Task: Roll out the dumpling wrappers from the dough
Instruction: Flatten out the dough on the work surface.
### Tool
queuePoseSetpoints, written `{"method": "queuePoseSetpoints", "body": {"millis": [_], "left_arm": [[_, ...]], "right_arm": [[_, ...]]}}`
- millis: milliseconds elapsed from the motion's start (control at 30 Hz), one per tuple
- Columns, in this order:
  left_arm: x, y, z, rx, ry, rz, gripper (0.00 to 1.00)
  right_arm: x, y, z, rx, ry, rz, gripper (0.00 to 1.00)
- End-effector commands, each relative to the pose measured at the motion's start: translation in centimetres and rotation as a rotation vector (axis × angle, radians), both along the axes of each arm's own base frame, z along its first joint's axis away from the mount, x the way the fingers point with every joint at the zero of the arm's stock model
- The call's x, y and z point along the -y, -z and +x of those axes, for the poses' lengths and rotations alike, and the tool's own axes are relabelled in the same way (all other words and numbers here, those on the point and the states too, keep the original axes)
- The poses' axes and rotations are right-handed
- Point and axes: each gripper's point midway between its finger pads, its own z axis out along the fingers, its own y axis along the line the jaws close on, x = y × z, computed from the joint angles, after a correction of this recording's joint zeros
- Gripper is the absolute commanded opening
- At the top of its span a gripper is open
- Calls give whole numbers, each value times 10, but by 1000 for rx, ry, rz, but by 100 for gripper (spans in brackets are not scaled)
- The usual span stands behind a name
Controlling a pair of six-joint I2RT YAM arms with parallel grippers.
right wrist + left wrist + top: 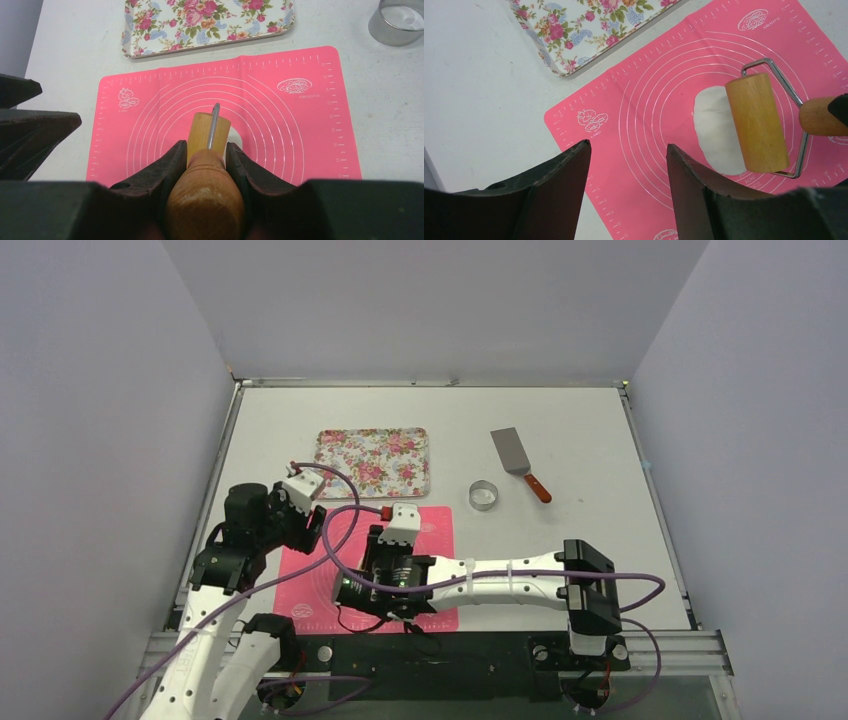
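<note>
Dough (pixel 713 125) partly under the roller (pixel 756 122); floral tray (pixel 589 25) and ring cutter (pixel 392 39) cropped at picture edges.

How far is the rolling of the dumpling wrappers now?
Done: a white dough piece lies flattened into an oval on the pink mat. In hand: the right hand is shut on the wooden roller, which rests on the dough; the left hand hovers open. Left: no round wrappers are cut yet; the ring cutter stands aside and the floral tray holds nothing.
</note>
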Motion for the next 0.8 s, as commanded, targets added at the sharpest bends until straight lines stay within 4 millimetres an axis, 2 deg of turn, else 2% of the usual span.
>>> {"method": "queuePoseSetpoints", "body": {"millis": [0,267,333,400,500,600,767], "left_arm": [[3,-17,12,82,-32,-59,55],[-5,-16,18,109,-91,-48,55],[-6,-15,18,115,-91,-43,55],[-7,-15,18,120,-92,-39,55],[-8,-14,17,122,-93,-30,55],[-10,-12,16,117,-92,-20,55],[-11,-12,16,122,-91,-12,55]], "right_arm": [[1,-13,-6,89,-2,-38,0],[14,-17,-10,110,2,-46,0],[19,-24,-8,142,17,-38,0],[20,-23,-2,126,33,-23,0],[18,-7,5,41,34,-3,0],[21,-2,5,39,38,-6,0],[14,-12,2,75,16,-22,0]]}}
